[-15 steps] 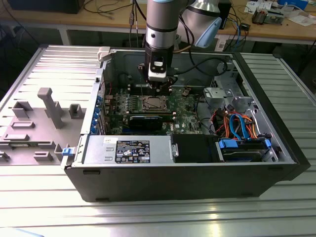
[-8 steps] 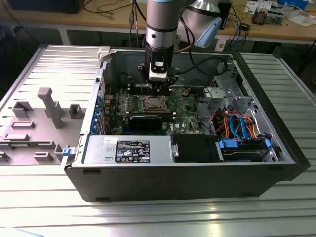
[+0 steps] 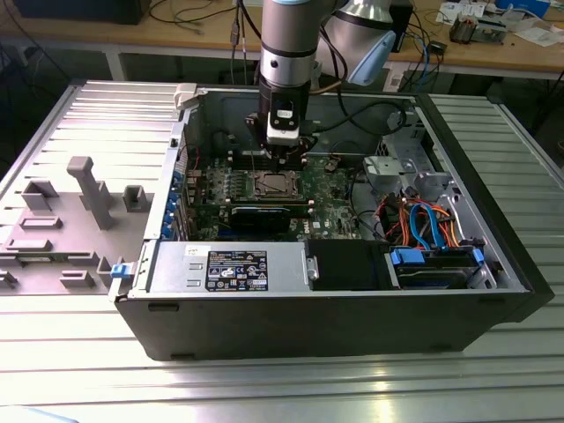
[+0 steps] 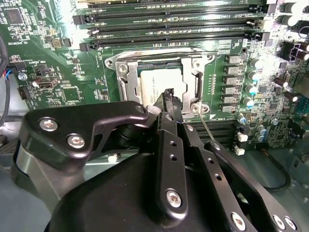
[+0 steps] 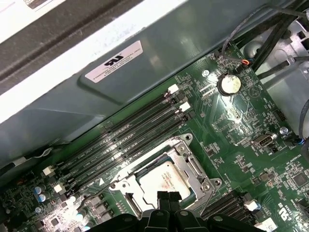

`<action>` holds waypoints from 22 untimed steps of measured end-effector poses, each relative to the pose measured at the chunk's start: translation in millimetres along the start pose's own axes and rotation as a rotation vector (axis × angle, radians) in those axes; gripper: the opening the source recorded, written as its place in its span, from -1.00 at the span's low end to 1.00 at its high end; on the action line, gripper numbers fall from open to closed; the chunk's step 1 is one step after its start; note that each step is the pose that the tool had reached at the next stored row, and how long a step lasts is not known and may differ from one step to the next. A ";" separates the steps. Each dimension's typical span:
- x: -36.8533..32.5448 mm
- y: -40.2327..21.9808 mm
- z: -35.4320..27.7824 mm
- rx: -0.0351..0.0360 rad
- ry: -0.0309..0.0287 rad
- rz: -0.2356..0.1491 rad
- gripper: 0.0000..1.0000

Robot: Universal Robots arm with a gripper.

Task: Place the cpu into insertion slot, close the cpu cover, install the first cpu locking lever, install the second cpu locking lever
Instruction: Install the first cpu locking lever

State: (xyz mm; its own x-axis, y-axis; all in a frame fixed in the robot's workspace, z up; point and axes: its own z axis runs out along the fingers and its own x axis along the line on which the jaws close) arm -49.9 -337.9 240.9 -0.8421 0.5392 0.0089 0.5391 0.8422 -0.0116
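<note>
The cpu (image 4: 152, 82) lies in the insertion slot (image 3: 270, 183) on the green motherboard, its pale metal top showing in both wrist views (image 5: 161, 180). The silver cpu cover (image 4: 197, 79) lies flat around it as a frame (image 5: 190, 166). My gripper (image 4: 170, 98) hangs just over the near edge of the cpu, its black fingertips (image 5: 163, 197) pressed together with nothing between them. A thin metal lever rod (image 4: 205, 128) runs from the socket's corner beside the fingers. In the exterior view the gripper (image 3: 286, 157) stands straight above the socket inside the open case.
Long memory slots (image 4: 169, 19) run along the socket's far side, next to the case wall (image 5: 96, 96). A black graphics card (image 3: 264, 214), a labelled power supply (image 3: 233, 269) and coloured cables (image 3: 423, 220) surround the board. A grey fixture plate (image 3: 79, 203) lies outside the case.
</note>
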 end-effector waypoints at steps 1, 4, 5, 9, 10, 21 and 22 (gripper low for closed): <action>0.0 0.0 0.0 0.0000 0.0000 -0.002 -0.79; 0.0 0.0 0.0 0.0000 -0.0001 -0.007 -0.79; 0.0 0.0 0.0 0.0001 0.0000 -0.008 -0.79; 0.0 0.0 0.0 0.0001 -0.0001 -0.015 -0.79; 0.0 0.0 0.0 0.0001 -0.0002 -0.016 -0.79; 0.0 0.0 0.0 0.0003 -0.0004 -0.031 -0.79; 0.0 0.0 0.0 0.0003 -0.0004 -0.033 -0.79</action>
State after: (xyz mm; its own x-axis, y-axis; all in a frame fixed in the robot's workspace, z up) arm -49.9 -337.9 240.9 -0.8594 0.5113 0.0088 0.5112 0.8594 -0.0117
